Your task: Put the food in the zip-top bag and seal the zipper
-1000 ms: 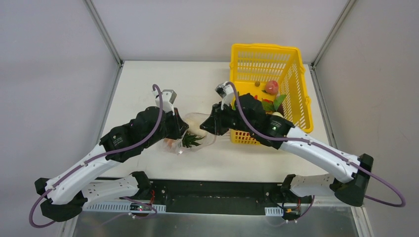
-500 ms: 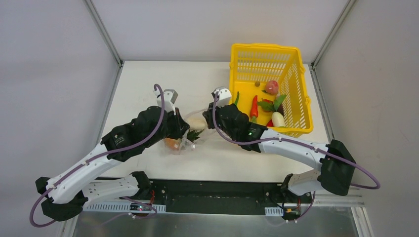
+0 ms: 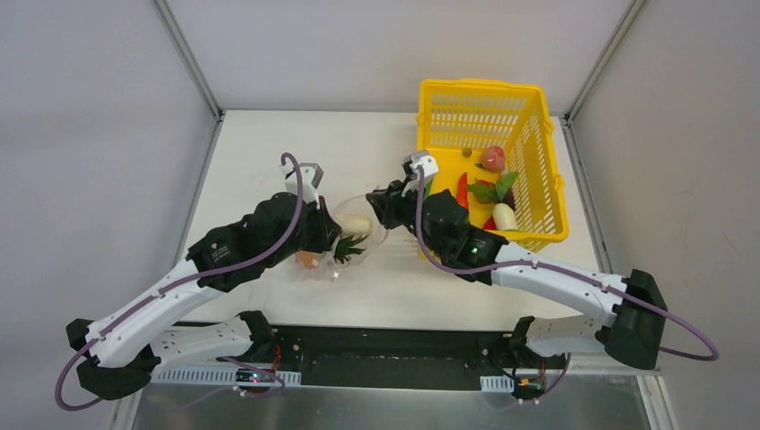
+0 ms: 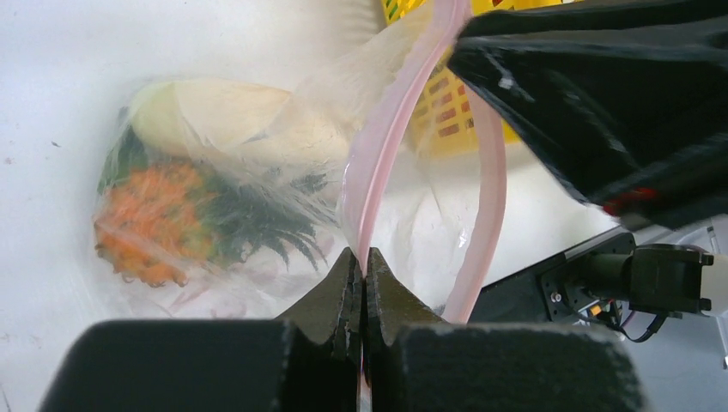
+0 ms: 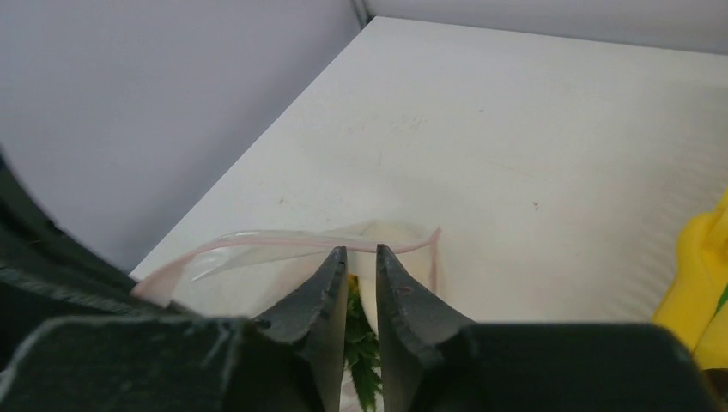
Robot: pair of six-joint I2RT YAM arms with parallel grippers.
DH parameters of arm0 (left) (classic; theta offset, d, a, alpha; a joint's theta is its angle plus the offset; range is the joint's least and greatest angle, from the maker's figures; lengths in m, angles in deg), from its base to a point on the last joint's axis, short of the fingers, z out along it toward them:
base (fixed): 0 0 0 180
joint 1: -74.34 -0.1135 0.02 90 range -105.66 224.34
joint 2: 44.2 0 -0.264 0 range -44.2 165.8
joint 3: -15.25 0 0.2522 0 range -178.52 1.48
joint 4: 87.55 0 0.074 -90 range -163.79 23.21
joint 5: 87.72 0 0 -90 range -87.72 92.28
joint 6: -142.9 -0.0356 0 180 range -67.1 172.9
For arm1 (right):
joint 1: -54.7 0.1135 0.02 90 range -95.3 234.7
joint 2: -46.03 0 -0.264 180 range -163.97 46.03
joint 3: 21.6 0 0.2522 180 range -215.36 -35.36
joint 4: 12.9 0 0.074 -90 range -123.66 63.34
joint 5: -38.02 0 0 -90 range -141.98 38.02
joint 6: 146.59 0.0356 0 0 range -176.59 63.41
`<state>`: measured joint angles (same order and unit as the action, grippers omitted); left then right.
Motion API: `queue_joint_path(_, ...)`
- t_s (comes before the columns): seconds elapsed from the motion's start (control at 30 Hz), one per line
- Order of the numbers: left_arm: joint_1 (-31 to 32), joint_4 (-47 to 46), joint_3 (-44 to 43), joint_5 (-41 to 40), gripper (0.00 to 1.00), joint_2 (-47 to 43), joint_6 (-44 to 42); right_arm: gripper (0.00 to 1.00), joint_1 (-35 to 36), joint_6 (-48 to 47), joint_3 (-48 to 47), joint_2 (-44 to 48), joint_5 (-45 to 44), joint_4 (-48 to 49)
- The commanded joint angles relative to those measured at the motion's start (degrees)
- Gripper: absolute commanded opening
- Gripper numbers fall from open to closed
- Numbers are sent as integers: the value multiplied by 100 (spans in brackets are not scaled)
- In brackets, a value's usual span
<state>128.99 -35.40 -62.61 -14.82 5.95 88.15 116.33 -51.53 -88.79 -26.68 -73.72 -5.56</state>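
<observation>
Pinching the zipper [image 4: 378,146] at the lower centre of its view, the left gripper [image 4: 361,266] is pressed together on it. The zip-top bag [image 3: 376,235] lies mid-frame in the top view, with food [image 4: 150,215] inside. The right gripper [image 5: 360,257] has its jaws slightly apart at the strip, perhaps touching it.

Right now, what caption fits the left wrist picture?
Left fingers pinch the pink zipper of a clear bag holding toy food.
</observation>
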Motion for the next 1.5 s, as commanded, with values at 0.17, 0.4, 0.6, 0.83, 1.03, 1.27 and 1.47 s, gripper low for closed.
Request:
queue_joint_path(0.17, -18, 35, -34, -312, 0, -94, 62, 42, -98, -95, -1048, 1139, 660, -2391)
queue_joint_path(0.4, -17, 19, -19, -307, 0, -167, 55, 56, -1181, -273, -1250, 1432, -312, -3393)
queue_joint_path(0.6, -21, 31, 22, -339, 0, -279, 61, 59, -2742, -65, -1495, 1113, -2, -4322)
queue_joint_path(0.83, -17, 99, 26, -334, 0, -321, 44, 78, -4114, 62, -1914, 170, 813, -5852)
queue_joint_path(1.03, -22, 90, 19, -287, 0, -300, 35, 78, -4421, 258, -1853, -510, 1053, -6313)
queue_joint_path(1.27, -23, 125, 67, -281, 0, -350, 39, 86, -4431, 211, -1674, -1140, 15, -6251)
queue_joint_path(1.47, -20, 112, 143, -365, 0, -474, 61, 86, -4477, 190, -1633, -1619, -358, -6083)
